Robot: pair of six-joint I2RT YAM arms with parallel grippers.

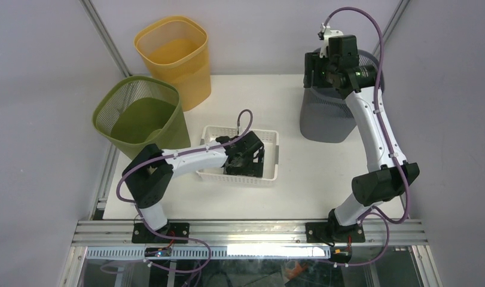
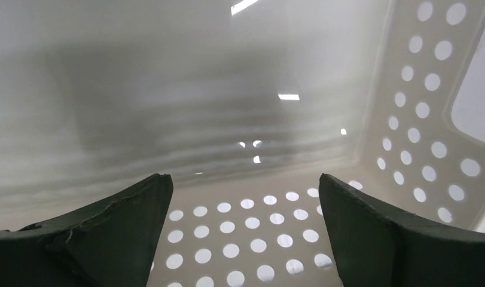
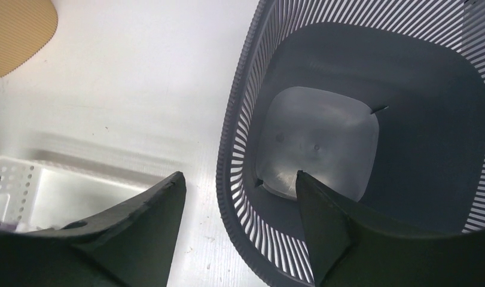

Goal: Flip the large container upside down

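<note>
White basket (image 1: 270,152) sits upright mid-tabletop (image 1: 311,179), its long side running left to right. Left gripper (image 2: 244,179) is down inside it, fingers apart, holding nothing and facing a perforated wall. Right gripper (image 3: 240,174), also apart, straddles the rim of the grey bin (image 3: 371,89) well away. The left arm looks better placed to tip the basket.

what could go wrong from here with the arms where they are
1. The right gripper is open over one side of the slatted rim of the grey bin. A one-sided pinch there may slip or flex the wall as the bin tips.
2. The white basket lies just left of the bin, with the left gripper open inside it. A bin tipped that way may strike both.
</note>
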